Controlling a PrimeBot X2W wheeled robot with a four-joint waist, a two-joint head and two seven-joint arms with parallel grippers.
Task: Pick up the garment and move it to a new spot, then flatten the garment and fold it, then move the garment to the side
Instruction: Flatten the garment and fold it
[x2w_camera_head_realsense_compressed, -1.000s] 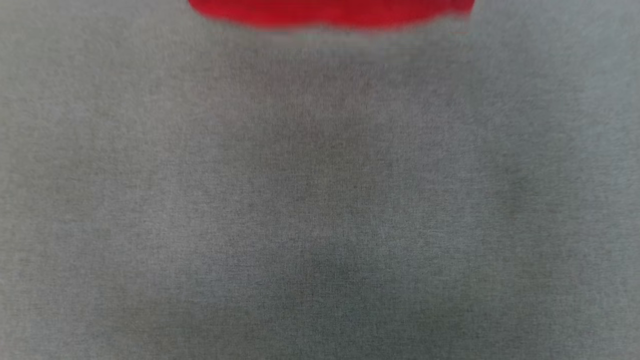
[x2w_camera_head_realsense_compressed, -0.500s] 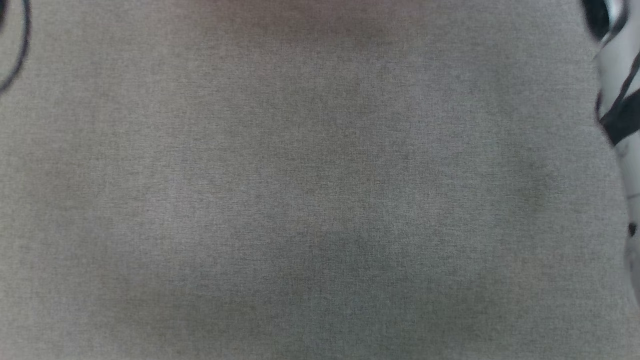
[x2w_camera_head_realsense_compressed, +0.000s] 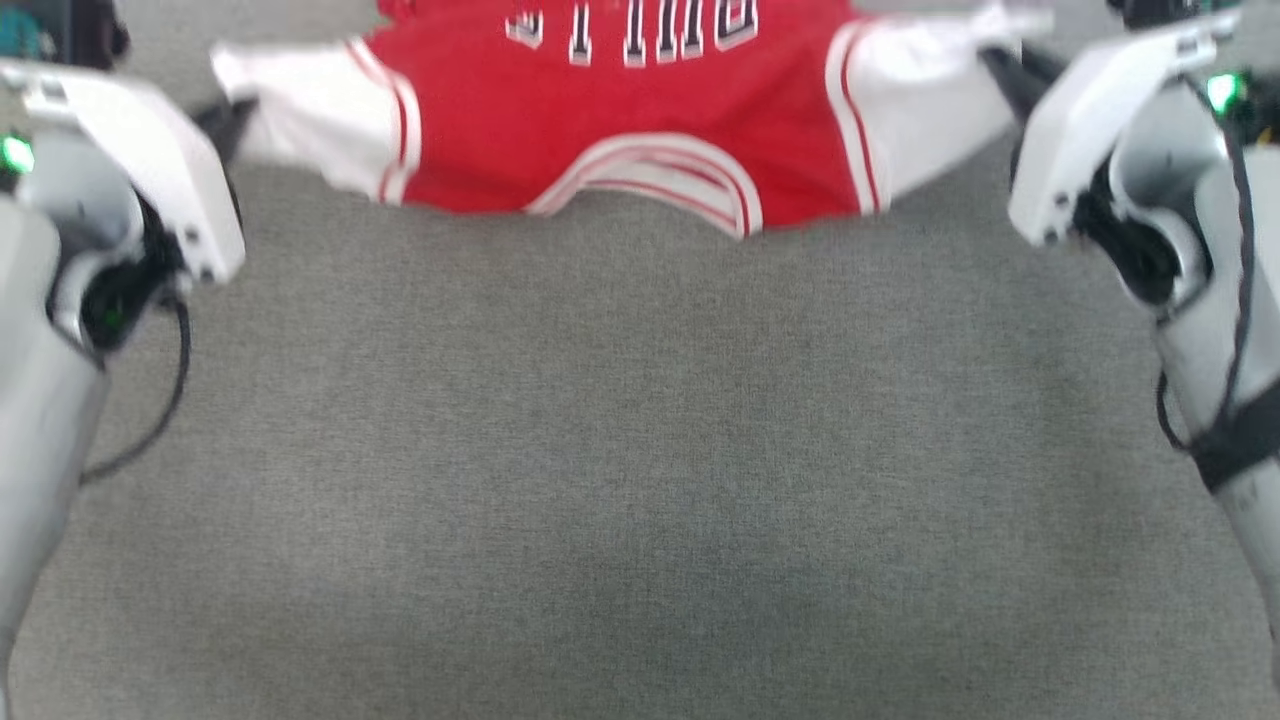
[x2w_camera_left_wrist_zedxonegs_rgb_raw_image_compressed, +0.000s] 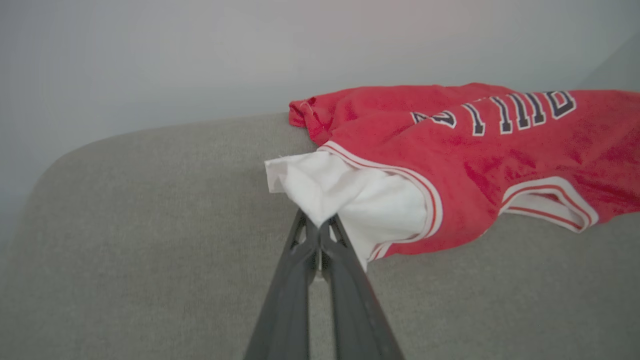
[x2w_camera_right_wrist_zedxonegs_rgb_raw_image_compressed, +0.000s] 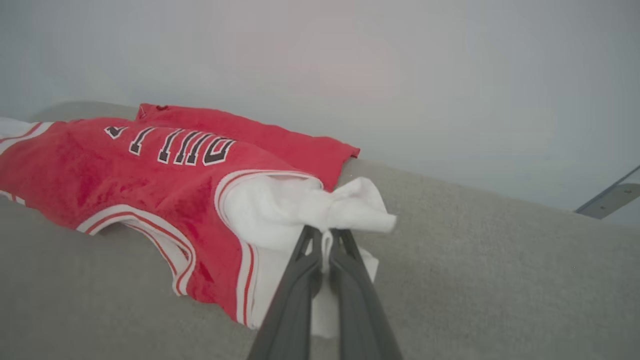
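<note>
We are reading a single word, and it is standing on the red chest of the garment (x2w_camera_head_realsense_compressed: 600, 140): the lettering (x2w_camera_head_realsense_compressed: 632, 30) is running in black block capitals with a white outline. In the head view it is facing us upside down and the top edge is cutting it. In both wrist views it is also lying inverted, and there we are making it out, letter by letter, as "BULLS".

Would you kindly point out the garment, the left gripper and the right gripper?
garment (x2w_camera_head_realsense_compressed: 620, 130), head view, red chest panel.
left gripper (x2w_camera_left_wrist_zedxonegs_rgb_raw_image_compressed: 319, 226), left wrist view, tips on white sleeve.
right gripper (x2w_camera_right_wrist_zedxonegs_rgb_raw_image_compressed: 324, 233), right wrist view, tips on white sleeve.
</note>
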